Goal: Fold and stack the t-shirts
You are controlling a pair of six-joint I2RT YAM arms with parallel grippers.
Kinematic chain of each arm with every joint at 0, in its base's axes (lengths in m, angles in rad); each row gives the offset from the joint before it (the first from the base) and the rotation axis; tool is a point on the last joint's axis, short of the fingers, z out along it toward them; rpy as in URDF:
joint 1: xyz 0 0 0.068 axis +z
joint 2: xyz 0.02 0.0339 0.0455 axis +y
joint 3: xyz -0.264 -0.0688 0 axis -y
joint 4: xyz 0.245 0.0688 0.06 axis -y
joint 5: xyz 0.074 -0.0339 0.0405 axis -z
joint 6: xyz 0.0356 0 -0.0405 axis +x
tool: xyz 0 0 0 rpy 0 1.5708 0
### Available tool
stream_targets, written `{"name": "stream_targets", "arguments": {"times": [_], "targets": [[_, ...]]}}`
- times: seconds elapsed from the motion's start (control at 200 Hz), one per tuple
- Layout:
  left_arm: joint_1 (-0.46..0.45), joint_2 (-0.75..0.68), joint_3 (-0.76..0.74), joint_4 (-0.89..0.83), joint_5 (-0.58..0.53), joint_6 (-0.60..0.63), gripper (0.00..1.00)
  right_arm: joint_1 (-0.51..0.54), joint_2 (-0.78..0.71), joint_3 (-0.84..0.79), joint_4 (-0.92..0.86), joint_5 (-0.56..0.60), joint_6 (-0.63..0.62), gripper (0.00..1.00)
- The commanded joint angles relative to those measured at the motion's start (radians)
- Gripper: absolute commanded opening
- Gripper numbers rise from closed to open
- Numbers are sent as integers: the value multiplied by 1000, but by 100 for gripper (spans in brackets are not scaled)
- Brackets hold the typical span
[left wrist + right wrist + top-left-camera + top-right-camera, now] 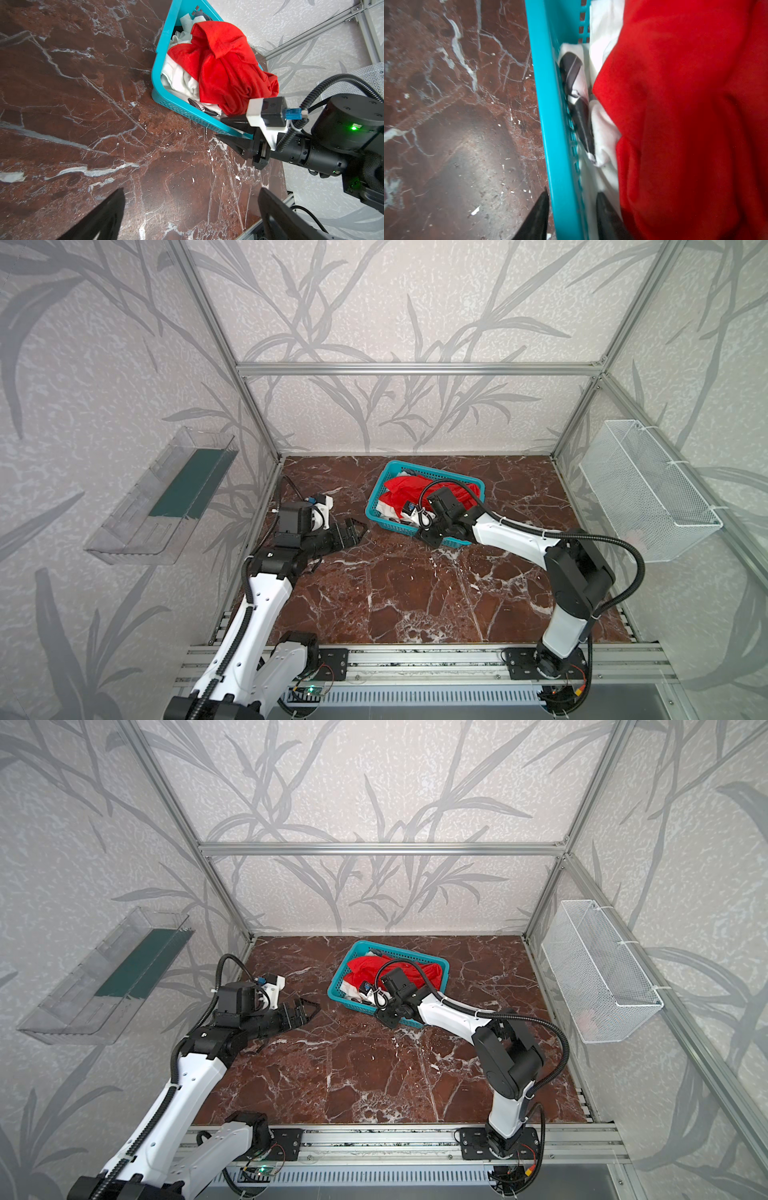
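A teal lattice basket (372,506) (337,986) stands at the back middle of the marble table. In it lie the t-shirts, crumpled: a red one (398,489) (228,68) (685,114) on top, a white one with black marks (182,81) (604,128) under it. A bit of grey cloth (200,14) shows at the far end. My right gripper (573,193) (218,128) is astride the basket's near wall (550,104), one finger outside and one inside against the white cloth, closing on the wall. My left gripper (358,531) (192,191) hovers open and empty, left of the basket.
The brown marble table top (415,593) is bare in front of the basket. A clear plastic tray (162,497) hangs on the left wall and a white wire basket (648,489) on the right wall. Aluminium frame posts stand at the corners.
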Motion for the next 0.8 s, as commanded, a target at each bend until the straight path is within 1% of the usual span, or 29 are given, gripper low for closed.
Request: {"name": "stream_targets", "arguments": {"times": [0.0,0.13,0.24,0.355,0.455,0.475,0.55,0.62,0.72,0.795], "targets": [[-5,1,5,-7,-13,-11,99,6,19,40,-23,71,7,27],[-5,2,6,2,-20,-14,99,2,15,41,-40,185,38,10],[-5,15,4,31,-15,-23,99,-20,-14,6,-13,290,83,0],[-7,51,8,70,5,-35,99,-91,-59,-31,-14,353,146,0],[-14,89,21,109,34,-46,99,-174,-97,-79,-13,413,151,0],[-18,99,24,119,40,-49,99,-198,-125,-87,-19,416,150,0],[-49,153,52,176,92,-64,99,-281,-160,-115,-25,424,141,0],[-96,230,117,229,145,-88,99,-348,-185,-154,3,434,99,0],[-207,369,267,243,137,-72,99,-434,-212,-207,72,451,26,0],[-275,479,389,244,133,-63,99,-488,-231,-235,118,420,-16,0]]}}
